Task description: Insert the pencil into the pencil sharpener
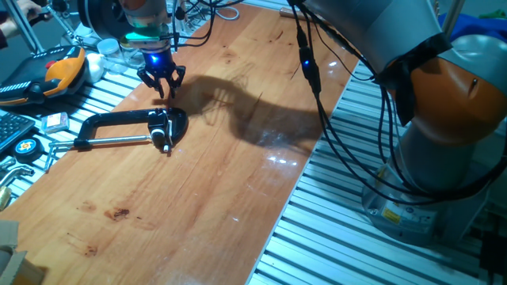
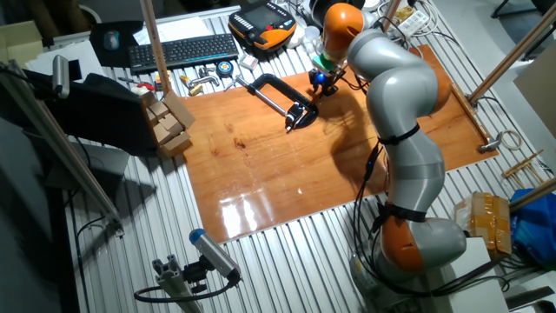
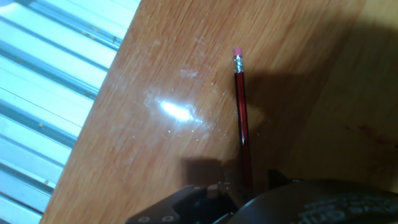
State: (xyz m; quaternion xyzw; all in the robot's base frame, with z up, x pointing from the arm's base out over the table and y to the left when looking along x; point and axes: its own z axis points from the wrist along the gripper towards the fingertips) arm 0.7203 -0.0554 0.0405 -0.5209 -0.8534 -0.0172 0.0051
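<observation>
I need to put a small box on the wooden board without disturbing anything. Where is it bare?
Bare: the long stretch of the wooden board from the large black C-shaped clamp to its near end. Crowded: the clamp's corner, where the gripper hangs over the thin red pencil.

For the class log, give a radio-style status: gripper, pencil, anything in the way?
Gripper low over the board, open or shut unclear. Pencil flat on the wood, running under the hand. Clamp close by; sharpener not made out.

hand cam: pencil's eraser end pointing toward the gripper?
No. In the hand view the pencil lies on the wooden board with its pink eraser at the far end, away from the gripper.
</observation>
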